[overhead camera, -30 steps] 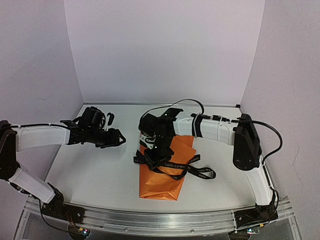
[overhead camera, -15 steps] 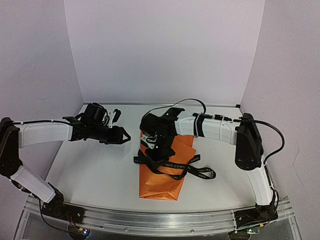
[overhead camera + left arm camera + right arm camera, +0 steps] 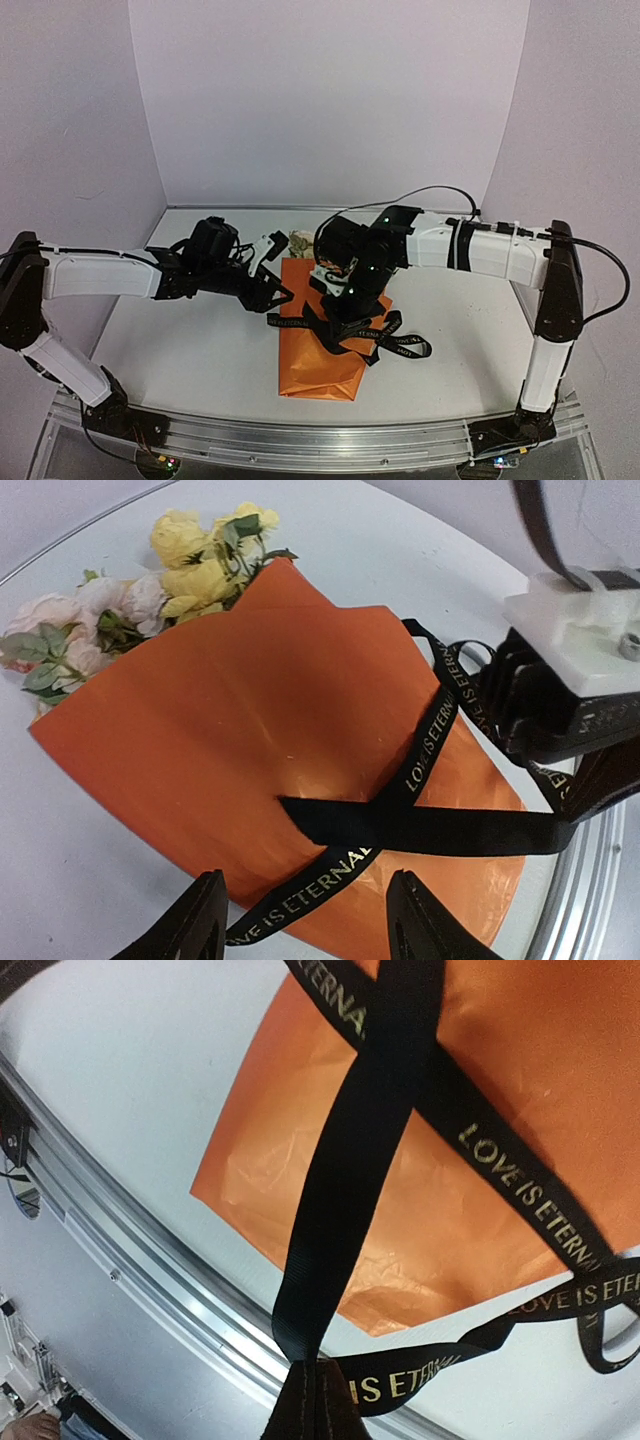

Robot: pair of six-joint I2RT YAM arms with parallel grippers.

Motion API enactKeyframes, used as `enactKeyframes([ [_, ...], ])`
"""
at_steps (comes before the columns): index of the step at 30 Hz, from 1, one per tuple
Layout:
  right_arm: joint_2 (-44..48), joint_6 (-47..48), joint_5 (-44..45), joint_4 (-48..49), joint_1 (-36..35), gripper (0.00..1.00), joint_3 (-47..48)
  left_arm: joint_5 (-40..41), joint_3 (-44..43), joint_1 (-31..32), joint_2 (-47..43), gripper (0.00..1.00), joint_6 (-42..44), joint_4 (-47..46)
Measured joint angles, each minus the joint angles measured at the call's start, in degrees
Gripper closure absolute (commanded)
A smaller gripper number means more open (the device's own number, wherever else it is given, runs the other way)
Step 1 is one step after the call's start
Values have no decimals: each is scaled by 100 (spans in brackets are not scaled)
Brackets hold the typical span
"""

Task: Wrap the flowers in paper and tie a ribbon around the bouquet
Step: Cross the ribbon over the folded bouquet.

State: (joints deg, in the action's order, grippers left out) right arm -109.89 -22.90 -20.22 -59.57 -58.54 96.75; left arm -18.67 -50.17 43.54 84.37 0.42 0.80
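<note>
Left hand [image 3: 305, 928] hangs spread apart; right hand [image 3: 312, 1410] is clamped tight.

We see bright orange paper [image 3: 230, 720], a black ribbon [image 3: 430, 830] printed with pale gold lettering, and flowers [image 3: 195, 575] in yellow and cream-pink with green leaves, all on a white table [image 3: 190, 350].

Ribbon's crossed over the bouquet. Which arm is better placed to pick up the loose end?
Left. The left gripper is open, with the loose end of the ribbon lying between its fingers; the right gripper is shut on the other strand.
</note>
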Motion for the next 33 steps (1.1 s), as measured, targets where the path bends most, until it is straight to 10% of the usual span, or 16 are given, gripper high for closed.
enactKeyframes([
  [25,719,-949,-1253,982,0,100,-1472,126,-284,494,1319,52,1856,174],
  [33,721,-1098,-1423,1160,0,100,-1644,282,-385,533,1489,80,1928,247],
])
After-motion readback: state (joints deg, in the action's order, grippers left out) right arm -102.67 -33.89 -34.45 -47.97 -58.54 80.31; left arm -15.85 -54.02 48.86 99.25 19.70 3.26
